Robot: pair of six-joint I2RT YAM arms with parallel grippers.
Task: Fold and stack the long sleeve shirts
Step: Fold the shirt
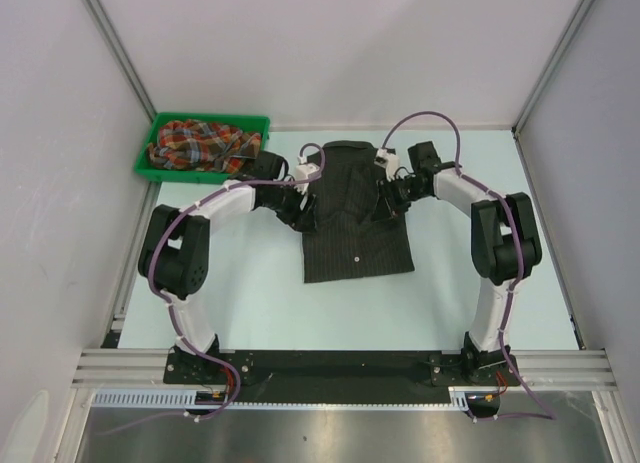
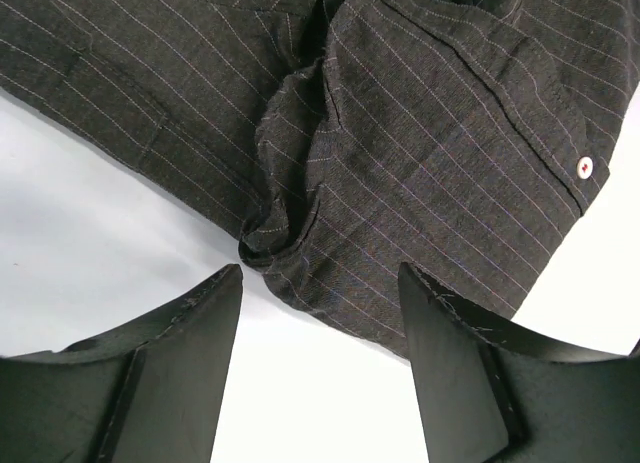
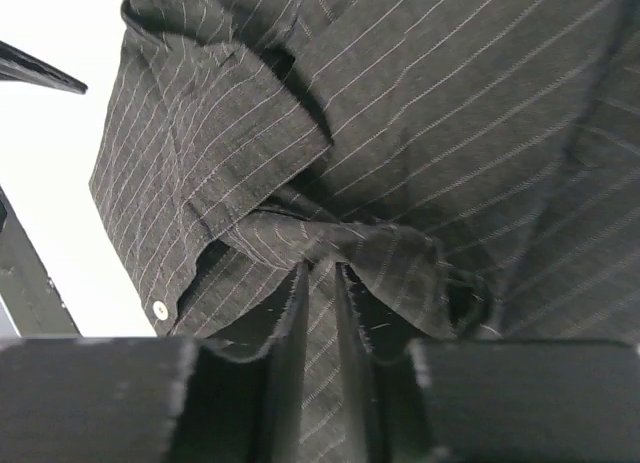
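The black pinstriped shirt (image 1: 356,245) lies on the table in the middle, collar at the far end, its sides folded in. My left gripper (image 1: 303,205) is at the shirt's left edge. In the left wrist view it (image 2: 320,318) is open and empty over bare table, just short of a bunched sleeve fold (image 2: 300,183). My right gripper (image 1: 391,203) is at the shirt's right side. In the right wrist view it (image 3: 320,288) is shut on a fold of the black shirt (image 3: 450,113). The plaid shirt (image 1: 195,145) lies crumpled in the green bin.
The green plastic bin (image 1: 208,118) stands at the far left corner of the table. Walls and metal posts close in the table on the left, right and back. A black rail (image 1: 330,368) with the arm bases runs along the near edge.
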